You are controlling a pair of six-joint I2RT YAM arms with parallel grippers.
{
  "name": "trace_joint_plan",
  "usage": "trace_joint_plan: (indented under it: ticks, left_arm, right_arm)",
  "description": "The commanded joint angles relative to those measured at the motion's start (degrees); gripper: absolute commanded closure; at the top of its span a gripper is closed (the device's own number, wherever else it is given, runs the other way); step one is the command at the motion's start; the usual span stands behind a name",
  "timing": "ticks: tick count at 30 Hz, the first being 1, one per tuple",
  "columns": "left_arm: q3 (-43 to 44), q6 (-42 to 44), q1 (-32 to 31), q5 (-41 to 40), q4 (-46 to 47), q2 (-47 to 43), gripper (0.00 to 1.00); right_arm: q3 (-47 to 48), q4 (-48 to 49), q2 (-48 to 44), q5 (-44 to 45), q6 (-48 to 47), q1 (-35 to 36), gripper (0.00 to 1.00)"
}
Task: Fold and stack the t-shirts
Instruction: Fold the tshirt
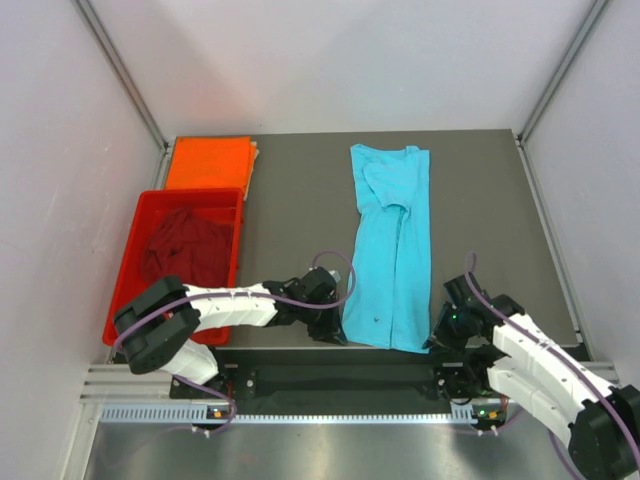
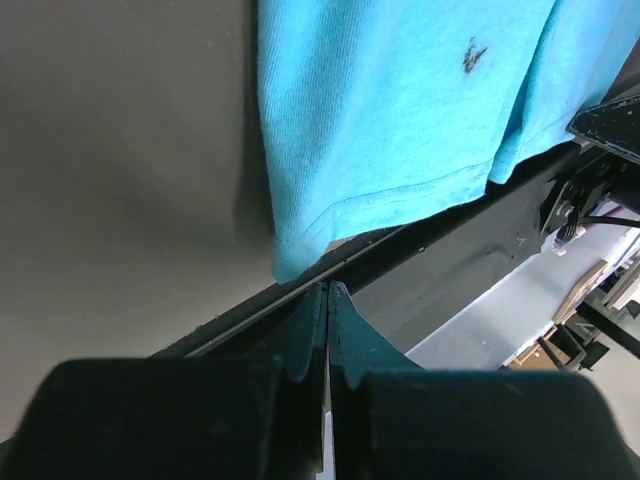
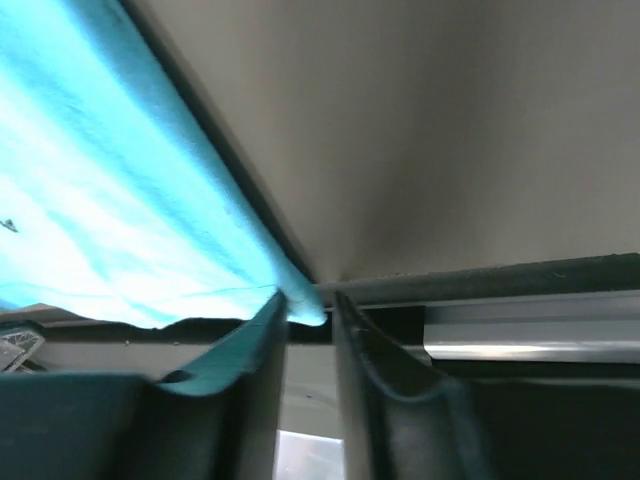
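Apparently for folding, left gripper [image 2: 328, 291] sits shut at the blue shirt's [image 1: 392, 240] 6 o'clock hem; right gripper [image 3: 308, 300] is closing on it.

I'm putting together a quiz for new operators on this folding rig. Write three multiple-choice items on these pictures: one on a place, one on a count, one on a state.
1. Where does the maroon t-shirt lie?
A. Hanging from a gripper. B. In the red tray. C. Spread flat in the middle.
2. How many t-shirts show?
A. One. B. Two. C. Three.
3. How do the left gripper's jaws stand?
A. Shut. B. Wide open. C. Clamped on the tray.

1 B: it lies crumpled inside the tray's walls.
2 C: the maroon one, an orange t-shirt and a turquoise t-shirt.
3 A: the left wrist view shows its fingers pressed together with nothing between them.
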Motion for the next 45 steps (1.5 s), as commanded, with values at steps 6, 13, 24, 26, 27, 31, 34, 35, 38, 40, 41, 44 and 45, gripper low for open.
trace_joint_plan:
  ticks: [6,13,24,26,27,31,34,35,38,40,41,44,45]
  left_arm:
    - [0.05,-2.31,-0.67,-0.87,1.44,-0.95,1.00]
    - [-0.04,-5.99,-2.86,-1.39,2.05,-2.71,1.00]
    - [3.11,-3.29,-4.11,-7.18,-5.92,-3.32,0.98]
    - [5.50,0.40,-2.61,-8.95,-8.57,-4.11,0.74]
    - [5.41,1.63,-0.78,-8.95,-8.93,-4.46,0.67]
    - [3.75,3.13,1.79,-7.19,-6.12,-6.40,0.46]
    - [2.95,2.79,1.88,-6.41,-4.63,-4.30,0.48]
    - [2.69,2.53,1.88,-5.97,-4.10,-3.59,0.49]
    - [1.46,1.38,1.88,-4.82,-1.20,-1.22,0.51]
    - [0.84,0.50,1.88,-4.91,0.46,0.19,0.53]
    - [0.67,0.33,1.88,-5.17,0.73,0.54,0.53]
    - [0.23,-0.64,1.88,-4.73,1.87,2.04,0.60]
    - [-0.12,-1.34,1.88,-4.56,2.23,2.30,0.61]
  right_arm:
    - [0.30,0.48,-4.91,-1.32,1.95,1.37,1.00]
    - [4.53,-5.68,-7.82,0.09,0.20,1.28,1.00]
    - [4.88,-6.91,-9.84,1.06,-1.04,1.28,1.00]
    - [4.79,-6.74,-10.28,0.88,-1.04,1.37,1.00]
    - [4.71,-6.74,-10.45,0.88,-1.12,1.28,1.00]
    - [4.35,-6.82,-11.33,0.71,-1.30,1.28,1.00]
    - [4.27,-6.47,-11.60,0.71,-1.13,1.28,1.00]
    - [4.18,-6.21,-11.51,0.62,-1.12,1.28,1.00]
    - [4.09,-5.77,-11.24,0.44,-1.12,1.20,1.00]
    - [3.91,-5.51,-11.16,0.36,-1.21,1.37,1.00]
    - [3.74,-5.42,-10.98,0.35,-1.21,1.28,1.00]
    - [3.56,-5.07,-10.72,0.09,-1.30,1.37,1.00]
    - [3.65,-5.07,-10.72,0.09,-1.30,1.28,1.00]
